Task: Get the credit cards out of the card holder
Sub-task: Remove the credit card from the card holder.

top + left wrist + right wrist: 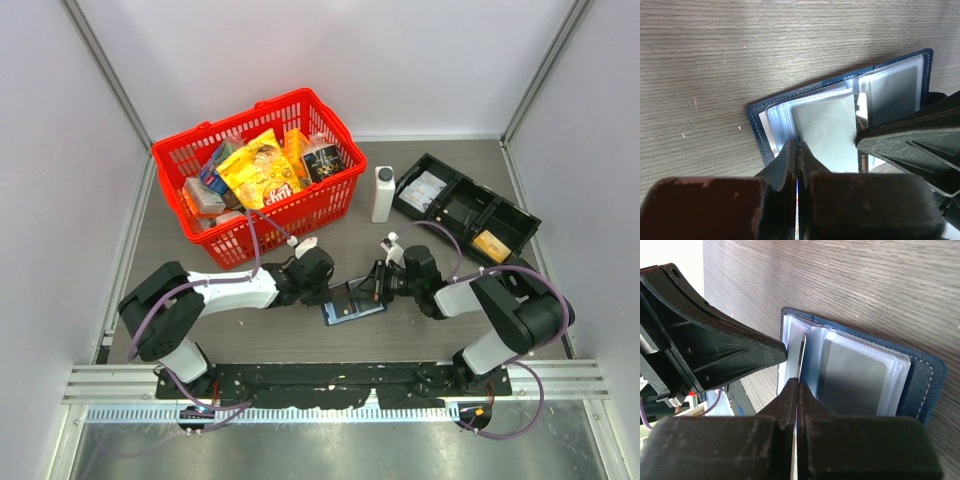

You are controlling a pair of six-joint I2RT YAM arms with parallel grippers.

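Note:
The navy card holder lies open on the table between both arms, its clear sleeves fanned up. It also shows in the left wrist view and the right wrist view. My left gripper is shut on the edge of a clear sleeve that holds a grey card. My right gripper is shut on the thin edge of a pale credit card that stands up out of a sleeve. Another grey card sits in a sleeve. An orange-gold card lies in the black tray.
A black compartment tray with white packets stands at the back right. A white bottle is beside it. A red basket full of snack packs stands at the back left. The two grippers are close, almost touching.

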